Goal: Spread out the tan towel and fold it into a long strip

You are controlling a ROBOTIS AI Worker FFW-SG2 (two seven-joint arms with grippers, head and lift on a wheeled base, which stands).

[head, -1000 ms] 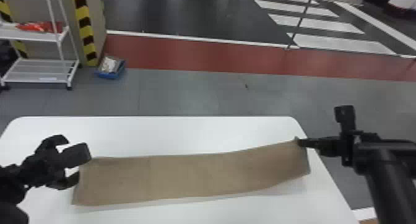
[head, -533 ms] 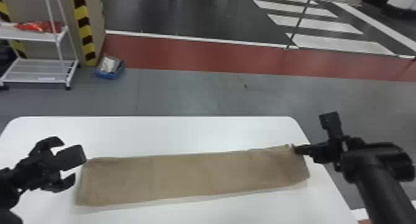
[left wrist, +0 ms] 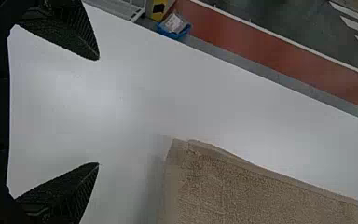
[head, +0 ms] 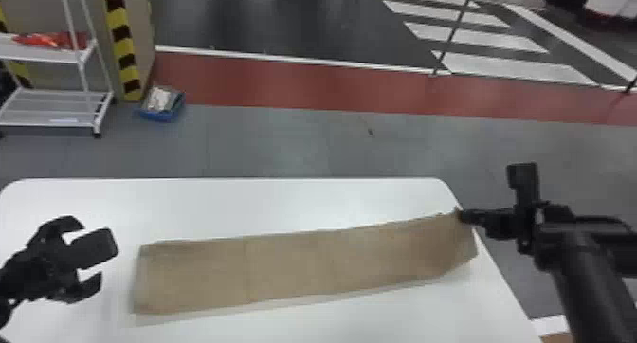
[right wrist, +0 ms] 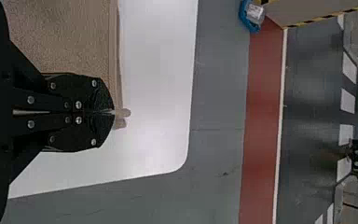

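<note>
Tan cloth towel: a long, flat strip across the white, round-cornered table, its right end by the table's edge.
Black two-fingered right gripper: clenched on the towel's far right corner.
Black two-fingered left gripper: spread wide beside the towel's left end, apart from it.
Floor beyond: a blue bin sits near a white metal shelf bearing a red item.

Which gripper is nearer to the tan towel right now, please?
Right. The right gripper is shut on the far right corner of the tan towel. The left gripper is open, beyond the towel's left end, not touching it.
</note>
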